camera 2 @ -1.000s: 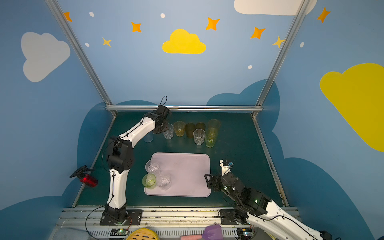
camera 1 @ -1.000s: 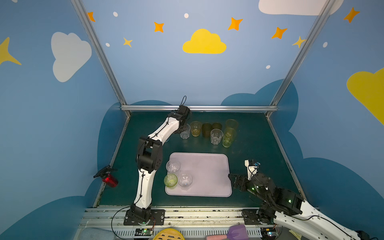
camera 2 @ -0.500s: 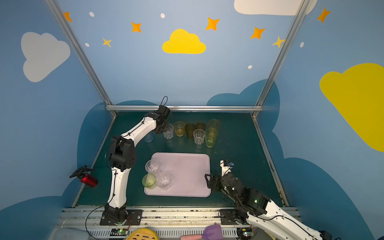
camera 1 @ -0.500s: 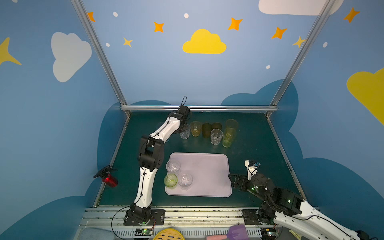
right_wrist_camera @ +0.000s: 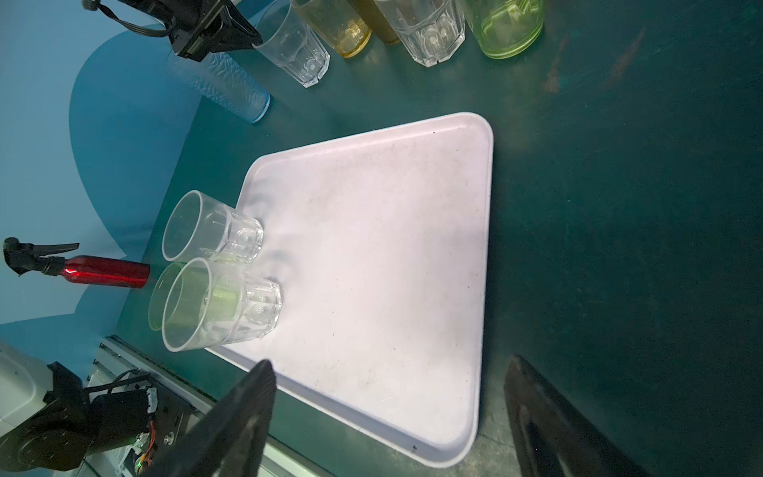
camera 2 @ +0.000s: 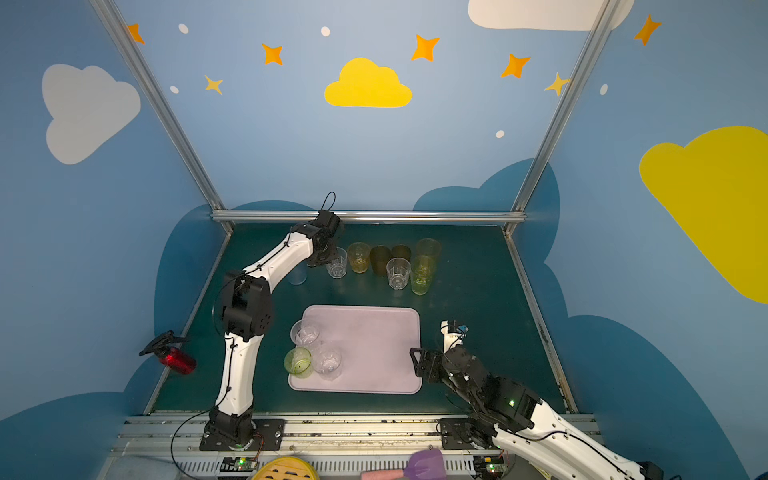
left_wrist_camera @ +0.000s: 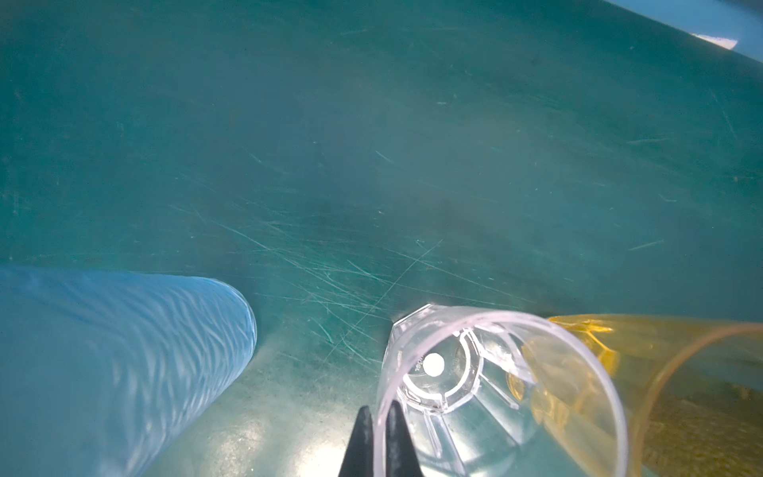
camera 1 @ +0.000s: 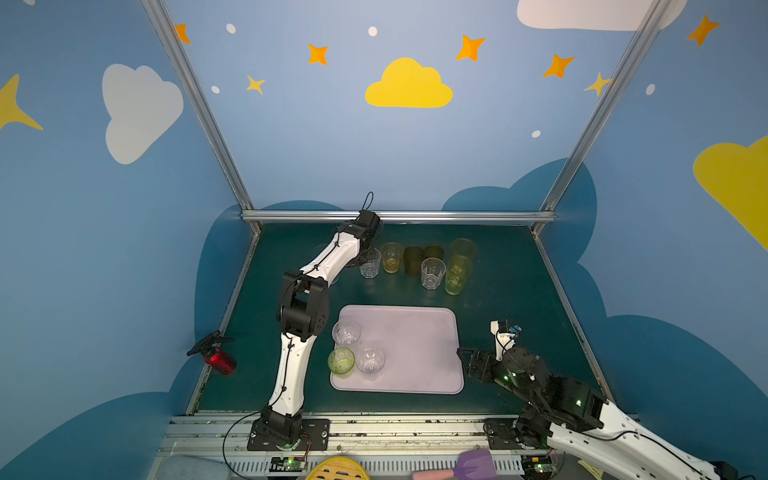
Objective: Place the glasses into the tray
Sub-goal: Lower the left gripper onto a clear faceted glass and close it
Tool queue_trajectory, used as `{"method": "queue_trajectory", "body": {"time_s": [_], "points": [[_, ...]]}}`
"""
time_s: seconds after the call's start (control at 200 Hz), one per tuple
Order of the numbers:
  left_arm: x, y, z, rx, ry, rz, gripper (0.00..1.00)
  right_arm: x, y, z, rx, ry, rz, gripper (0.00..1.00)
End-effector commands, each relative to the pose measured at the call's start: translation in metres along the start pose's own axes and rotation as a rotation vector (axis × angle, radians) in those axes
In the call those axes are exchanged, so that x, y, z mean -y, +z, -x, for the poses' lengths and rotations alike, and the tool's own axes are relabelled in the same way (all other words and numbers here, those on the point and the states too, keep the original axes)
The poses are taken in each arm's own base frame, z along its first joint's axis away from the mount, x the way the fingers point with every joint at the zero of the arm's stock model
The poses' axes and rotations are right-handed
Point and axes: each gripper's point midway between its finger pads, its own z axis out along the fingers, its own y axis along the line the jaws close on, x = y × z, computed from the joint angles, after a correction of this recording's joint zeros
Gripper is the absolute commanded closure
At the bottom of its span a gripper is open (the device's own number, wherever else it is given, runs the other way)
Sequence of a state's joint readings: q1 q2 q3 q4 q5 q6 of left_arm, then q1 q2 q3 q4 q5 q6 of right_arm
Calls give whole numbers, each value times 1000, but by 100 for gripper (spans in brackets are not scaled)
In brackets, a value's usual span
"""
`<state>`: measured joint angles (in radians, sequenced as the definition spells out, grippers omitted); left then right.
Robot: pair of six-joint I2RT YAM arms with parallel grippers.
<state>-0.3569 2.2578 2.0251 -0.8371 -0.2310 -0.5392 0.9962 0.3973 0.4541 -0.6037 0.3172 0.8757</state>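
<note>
Inside clear glass [left_wrist_camera: 495, 392] — moulded lettering [left_wrist_camera: 419, 366], unreadable

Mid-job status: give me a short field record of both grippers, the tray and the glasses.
Left gripper: shut on rim of short clear faceted glass, back row
Right gripper: open, empty, near right edge of pale lilac rectangular tray
On tray: two short clear faceted glasses, one short green glass, upright
Off tray: eight glasses, gripped one included, on dark green table
</note>
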Motion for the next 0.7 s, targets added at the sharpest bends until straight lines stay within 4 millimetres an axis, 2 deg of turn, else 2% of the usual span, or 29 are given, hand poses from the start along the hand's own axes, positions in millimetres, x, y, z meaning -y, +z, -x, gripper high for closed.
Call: {"method": "queue_trajectory", "body": {"time_s": [0.0,0.365,0.696], "points": [[-7,-1,0,-7,14,31,96,6,0,-1,6,2,-18,14],[-9,-14,-1,-4,7,11,96,5,0,-1,6,13,-13,14],[-14,-38,-4,21,-5,-22,96,4,0,-4,-5,25,2,14]]}}
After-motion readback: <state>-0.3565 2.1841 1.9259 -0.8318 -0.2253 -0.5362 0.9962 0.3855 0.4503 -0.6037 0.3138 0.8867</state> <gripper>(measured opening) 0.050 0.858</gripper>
